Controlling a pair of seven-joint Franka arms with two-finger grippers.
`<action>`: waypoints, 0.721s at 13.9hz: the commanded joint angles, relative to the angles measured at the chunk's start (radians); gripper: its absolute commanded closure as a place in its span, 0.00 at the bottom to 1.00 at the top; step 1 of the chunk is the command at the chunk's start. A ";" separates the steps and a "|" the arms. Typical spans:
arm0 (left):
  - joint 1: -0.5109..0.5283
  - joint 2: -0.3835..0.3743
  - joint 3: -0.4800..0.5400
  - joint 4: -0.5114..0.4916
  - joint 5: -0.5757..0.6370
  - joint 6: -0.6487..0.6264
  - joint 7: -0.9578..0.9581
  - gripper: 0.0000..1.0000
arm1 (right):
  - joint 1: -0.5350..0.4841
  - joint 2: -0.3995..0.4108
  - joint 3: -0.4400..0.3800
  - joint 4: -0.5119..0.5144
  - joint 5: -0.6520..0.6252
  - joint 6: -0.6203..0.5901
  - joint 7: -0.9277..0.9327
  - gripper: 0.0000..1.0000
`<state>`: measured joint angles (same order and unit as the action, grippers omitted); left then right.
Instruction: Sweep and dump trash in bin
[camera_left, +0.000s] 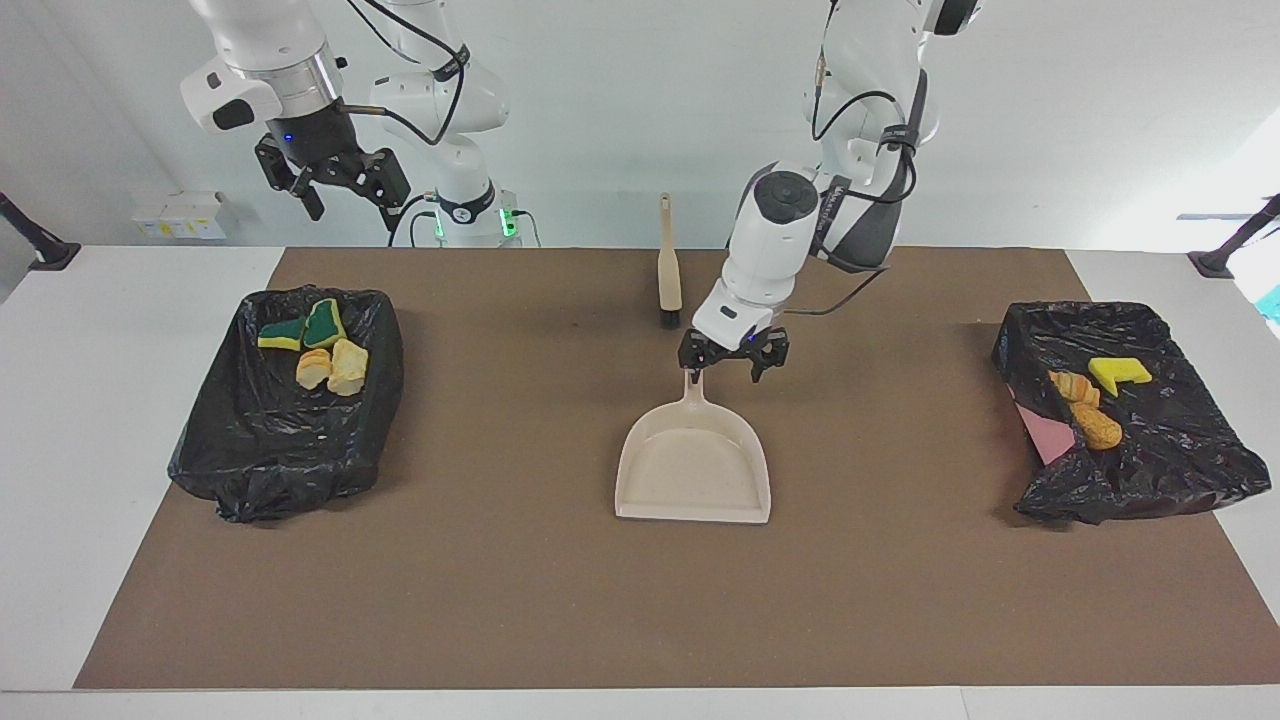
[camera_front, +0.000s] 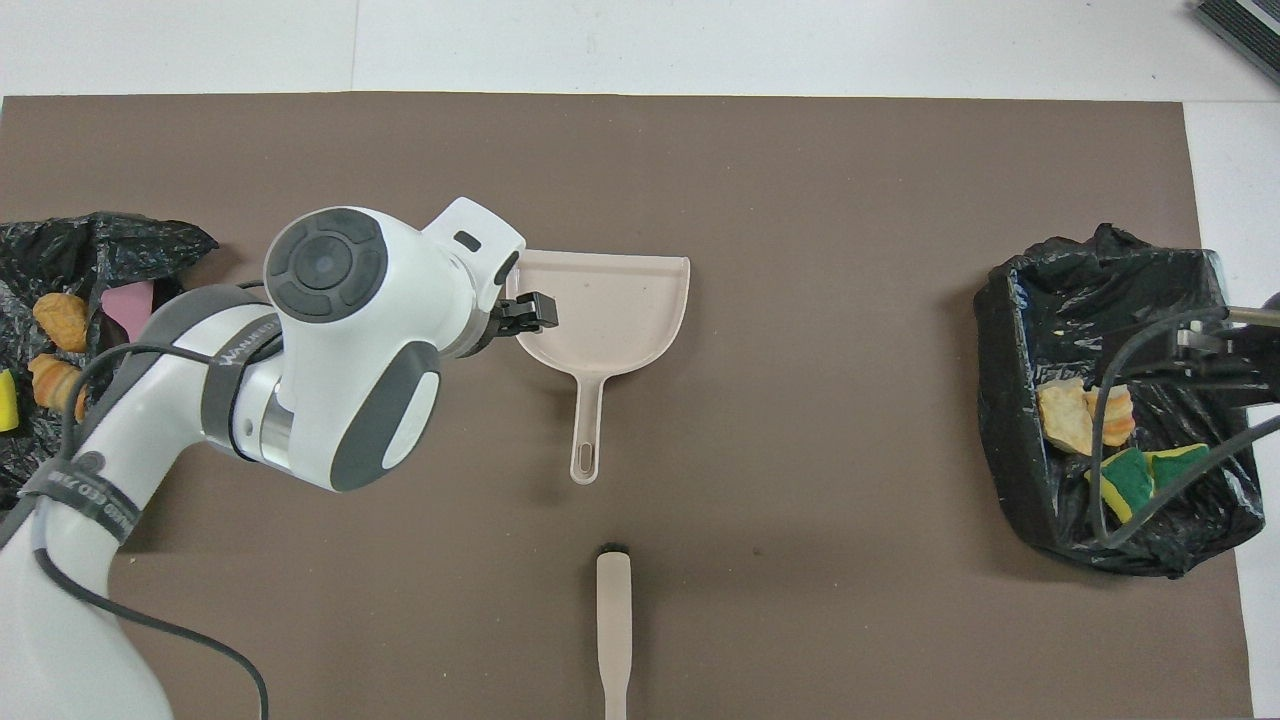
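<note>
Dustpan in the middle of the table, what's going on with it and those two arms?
The beige dustpan lies flat and empty on the brown mat, held by neither arm. The left tool hangs open above one side of its scoop. The right tool waits, open, high over the bin at its end of the table. The scraps already lie in that bin and in the other bin. The brush rests nearer the robots.

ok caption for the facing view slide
Left claw open above the empty dustpan; foam scraps sit in both bag-lined bins; right claw raised.
</note>
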<state>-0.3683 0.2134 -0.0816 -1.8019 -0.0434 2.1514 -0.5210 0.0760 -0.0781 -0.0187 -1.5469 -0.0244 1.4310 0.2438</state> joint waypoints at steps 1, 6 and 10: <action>0.077 -0.015 -0.007 0.058 0.000 -0.082 0.112 0.00 | -0.010 0.003 0.000 0.013 0.014 -0.014 -0.026 0.00; 0.210 -0.020 -0.004 0.166 -0.001 -0.238 0.388 0.00 | -0.012 0.003 -0.001 0.013 0.012 -0.014 -0.026 0.00; 0.298 -0.054 -0.003 0.199 0.002 -0.318 0.591 0.00 | -0.012 0.003 -0.001 0.013 0.012 -0.011 -0.026 0.00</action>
<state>-0.1062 0.1833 -0.0760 -1.6158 -0.0434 1.8784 0.0019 0.0732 -0.0781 -0.0187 -1.5468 -0.0244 1.4310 0.2438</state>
